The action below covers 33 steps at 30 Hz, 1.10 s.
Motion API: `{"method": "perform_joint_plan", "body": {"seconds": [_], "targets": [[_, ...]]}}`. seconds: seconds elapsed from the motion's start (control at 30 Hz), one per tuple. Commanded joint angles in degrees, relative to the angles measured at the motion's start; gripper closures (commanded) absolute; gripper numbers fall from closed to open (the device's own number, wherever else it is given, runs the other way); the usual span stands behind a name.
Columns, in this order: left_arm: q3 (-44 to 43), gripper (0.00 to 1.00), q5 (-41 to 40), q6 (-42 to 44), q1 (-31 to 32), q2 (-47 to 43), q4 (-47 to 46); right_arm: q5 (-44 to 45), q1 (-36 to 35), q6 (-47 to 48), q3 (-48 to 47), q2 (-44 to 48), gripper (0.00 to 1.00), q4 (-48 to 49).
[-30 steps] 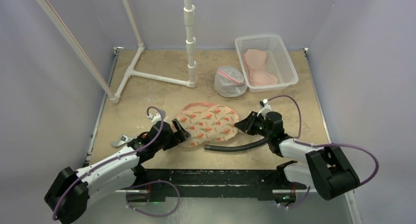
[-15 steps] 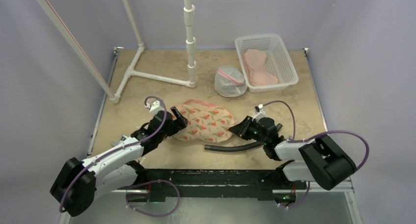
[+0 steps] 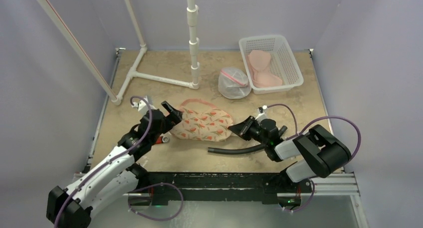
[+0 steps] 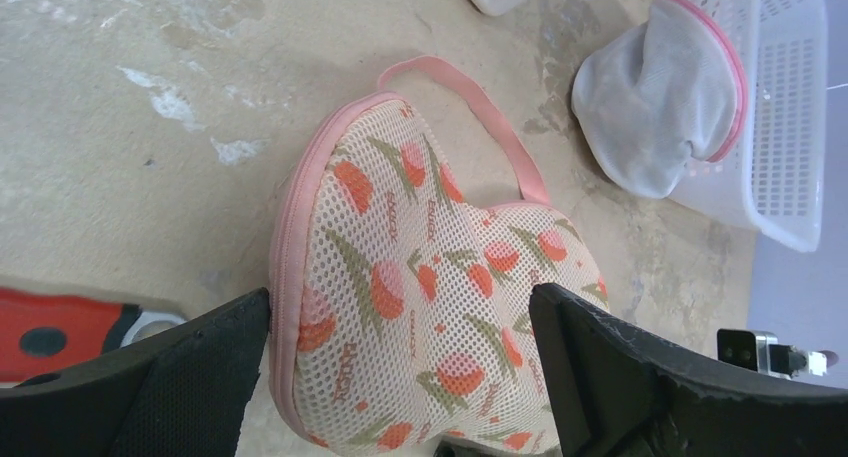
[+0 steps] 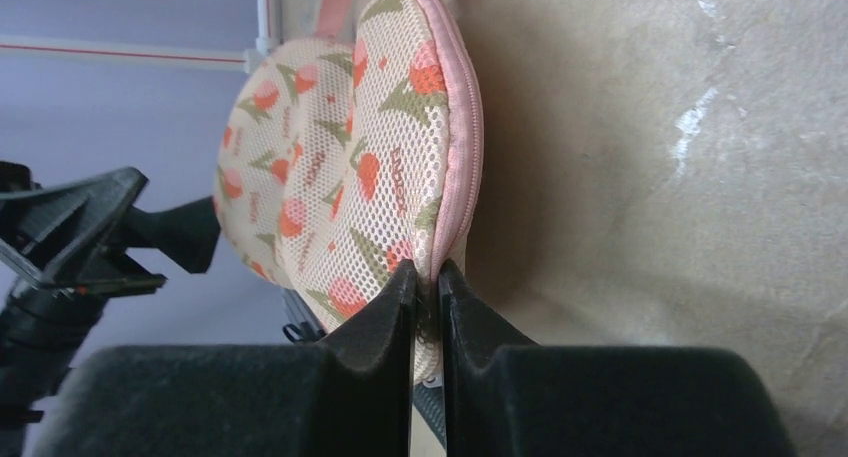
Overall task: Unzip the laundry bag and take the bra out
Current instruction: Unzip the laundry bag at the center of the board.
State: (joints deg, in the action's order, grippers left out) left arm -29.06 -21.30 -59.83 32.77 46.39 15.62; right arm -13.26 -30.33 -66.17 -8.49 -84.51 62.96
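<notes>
Two tools: the left tool (image 3: 171, 113) has its fingers spread wide; the right tool (image 3: 240, 127) is pinched together on the pink zip rim of the laundry bag (image 3: 203, 125).
Bag position: it is between the two tools, its right end held up off the surface. One end is held by the right tool, and the other sits just ahead of the left tool, inside its open span.
Long axis: it runs from tool to tool, so each tool faces one end of the bag.
Nearer arm: both reach an end, but only the right has a hold.
Coming move (judged): the left tool closes on its end to anchor the bag while the zip is drawn along the rim.
Left wrist view: the pink seam curves round the end nearest this tool, with the carry loop (image 4: 470, 107) beyond. No pull tab can be made out.
Right wrist view: the fingers (image 5: 375, 322) are shut on the rim; whether a pull sits between them cannot be told.
Top view: a black hose (image 3: 239, 149) lies just beside the right tool.
Bra: not visible through the mesh, and the bag looks still zipped.
</notes>
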Motion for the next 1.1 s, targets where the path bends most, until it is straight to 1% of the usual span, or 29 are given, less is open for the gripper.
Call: {"method": "perform_joint_plan", "body": {"seconds": [0.0,0.1,0.2,0.27,0.33,0.4,0.43,0.5,0.53,0.63,0.7,0.8,0.93,1.07], "targets": [[-1.7,0.0,0.9,-4.1,-0.3,-5.2,7.7,-2.6,-0.3,-5.0,-2.4,0.5,0.91,4.3],[0.1,0.0,5.2,-4.9,-0.3,-9.4,7.2,-2.7,-0.3,-5.8,-2.7,2.4,0.99,1.9],[0.2,0.0,7.2,-5.7,-0.3,-14.1,8.3,-2.0,-0.3,-4.7,-3.5,5.2,1.0,-2.9],[-2.6,0.01,5.8,-5.2,-0.3,-16.5,12.2,-1.2,-0.3,-3.6,-3.7,7.1,1.0,-5.9],[-6.2,0.01,2.8,-4.2,-0.3,-18.0,18.3,-1.2,-0.3,-2.9,-3.5,8.6,1.0,-8.3],[-9.1,0.0,0.6,-3.4,-0.3,-18.9,23.4,-0.8,-0.2,-3.0,-2.8,9.5,1.0,-8.9],[-9.6,0.0,0.9,-3.2,-0.3,-19.4,24.1,-0.4,-0.3,-3.1,-2.6,9.9,1.0,-8.8],[-8.3,0.01,4.9,-4.1,-0.3,-20.4,20.8,0.4,-0.3,-4.0,-2.3,10.2,1.0,-7.7],[-6.2,0.01,8.6,-5.4,-0.3,-20.7,17.5,0.1,-0.4,-4.8,-2.1,10.1,1.0,-6.5],[3.4,0.05,19.3,-11.5,-0.1,-20.0,4.0,-0.6,-0.7,-7.5,-1.7,9.3,1.0,-4.5],[8.7,0.06,21.9,-15.0,1.1,-18.9,-2.4,-0.6,-1.3,-8.9,-2.2,9.2,1.0,-4.4],[13.0,0.07,21.8,-17.3,4.4,-17.7,-10.6,-0.1,-2.3,-10.5,-3.2,9.6,1.0,-5.8],[12.9,0.07,21.5,-18.1,7.6,-14.5,-16.3,2.5,-3.6,-12.2,-4.4,11.3,1.0,-9.1],[12.3,0.07,16.8,-18.8,12.6,-8.9,-21.3,4.1,-4.1,-14.0,-5.0,11.1,1.0,-9.8]]}}
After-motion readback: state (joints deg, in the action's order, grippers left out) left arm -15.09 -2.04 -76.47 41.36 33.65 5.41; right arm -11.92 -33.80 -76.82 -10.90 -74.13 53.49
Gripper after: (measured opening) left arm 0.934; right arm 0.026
